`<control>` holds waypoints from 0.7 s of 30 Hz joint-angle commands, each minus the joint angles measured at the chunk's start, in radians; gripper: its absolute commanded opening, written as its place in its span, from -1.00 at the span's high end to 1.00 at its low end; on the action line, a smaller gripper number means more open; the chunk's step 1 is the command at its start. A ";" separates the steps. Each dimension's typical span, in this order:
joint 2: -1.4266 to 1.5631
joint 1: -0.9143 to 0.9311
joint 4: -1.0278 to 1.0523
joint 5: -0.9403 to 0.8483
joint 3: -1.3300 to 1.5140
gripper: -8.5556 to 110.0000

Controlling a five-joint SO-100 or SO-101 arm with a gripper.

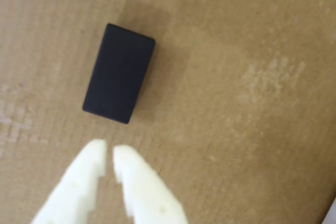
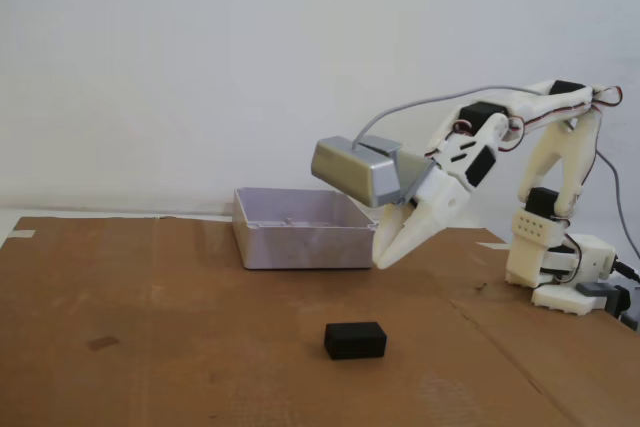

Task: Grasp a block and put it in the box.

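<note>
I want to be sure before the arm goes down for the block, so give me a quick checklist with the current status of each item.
1. Block in sight and unobstructed: ok, it lies flat on the cardboard.
2. End effector open enough to straddle the block: not ok, the fingertips are nearly together.
3. End effector empty: ok.
4. End effector lined up over the block: not ok, in the wrist view the block sits beyond the tips.
5. Box has room inside: cannot tell, its floor is mostly hidden.
</note>
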 commanded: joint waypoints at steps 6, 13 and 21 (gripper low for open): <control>-0.026 -0.005 -0.049 0.052 -0.121 0.86; -0.069 -0.006 -0.103 0.057 -0.124 0.86; -0.078 -0.008 -0.121 0.052 -0.130 0.86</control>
